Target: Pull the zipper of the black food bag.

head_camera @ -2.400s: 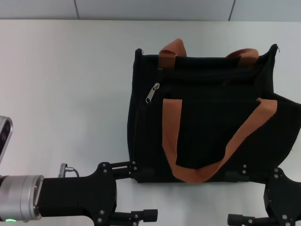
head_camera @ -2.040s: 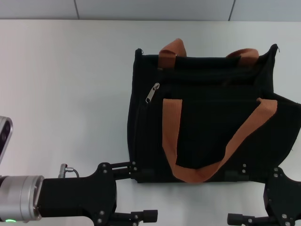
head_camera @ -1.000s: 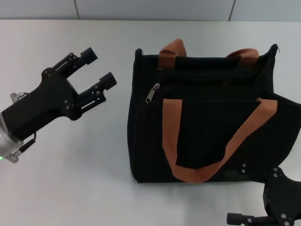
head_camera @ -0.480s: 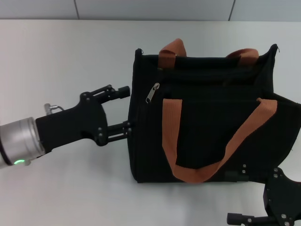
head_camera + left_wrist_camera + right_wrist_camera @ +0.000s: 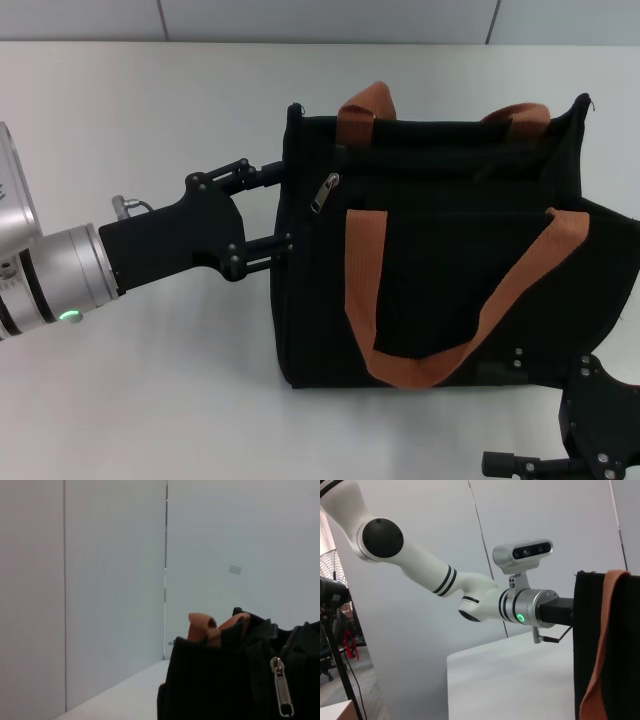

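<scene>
Zipper [image 5: 323, 193] hangs as a small silver tab near the left end of the black food bag [image 5: 440, 260], which stands on the white table [image 5: 150, 380]. Nearest, the right gripper [image 5: 585, 440] sits parked at the frame's bottom edge, mostly cut off, fingers unreadable. Farther, the left gripper [image 5: 275, 208] reaches the bag's left side, fingers spread apart, tips against the fabric.

Left gripper [image 5: 276, 208] left of black food bag [image 5: 440, 250]

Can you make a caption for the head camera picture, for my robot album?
The left gripper, jaws open, reaches the black food bag's left edge, near the zipper.
</scene>
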You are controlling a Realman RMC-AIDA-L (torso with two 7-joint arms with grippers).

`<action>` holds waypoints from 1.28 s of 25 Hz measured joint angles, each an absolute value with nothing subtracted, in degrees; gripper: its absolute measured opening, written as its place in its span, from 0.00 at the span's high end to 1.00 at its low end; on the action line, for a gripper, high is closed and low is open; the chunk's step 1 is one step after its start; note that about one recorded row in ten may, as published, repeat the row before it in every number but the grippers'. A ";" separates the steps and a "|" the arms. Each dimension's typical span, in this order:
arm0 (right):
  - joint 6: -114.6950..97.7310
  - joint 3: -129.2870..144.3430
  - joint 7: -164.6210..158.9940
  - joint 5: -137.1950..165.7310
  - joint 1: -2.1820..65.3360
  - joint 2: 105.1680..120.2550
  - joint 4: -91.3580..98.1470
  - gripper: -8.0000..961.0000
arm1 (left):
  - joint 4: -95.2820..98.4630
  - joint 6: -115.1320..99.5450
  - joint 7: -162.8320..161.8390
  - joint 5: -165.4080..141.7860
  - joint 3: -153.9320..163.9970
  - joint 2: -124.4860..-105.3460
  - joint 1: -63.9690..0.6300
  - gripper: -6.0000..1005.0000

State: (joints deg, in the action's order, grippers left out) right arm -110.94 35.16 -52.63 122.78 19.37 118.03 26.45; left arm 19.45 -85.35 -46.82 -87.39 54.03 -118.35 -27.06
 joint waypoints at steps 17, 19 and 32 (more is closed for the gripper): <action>-111.49 35.15 -52.88 122.69 19.51 118.13 26.34 0.16 | 19.51 -91.28 -37.92 -87.01 50.46 -118.51 -26.31 0.70; -112.68 34.96 -52.87 122.51 19.69 118.13 25.82 0.16 | 19.34 -92.03 -36.73 -87.01 50.25 -118.61 -26.05 0.79; -124.88 30.17 -73.03 115.62 27.99 118.49 22.20 0.35 | 19.25 -95.76 -36.16 -85.05 50.00 -118.63 -25.14 0.97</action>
State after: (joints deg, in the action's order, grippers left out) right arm -124.88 30.17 -73.03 115.62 27.99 118.49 22.20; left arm 19.25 -95.76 -36.16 -85.05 50.00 -118.63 -25.14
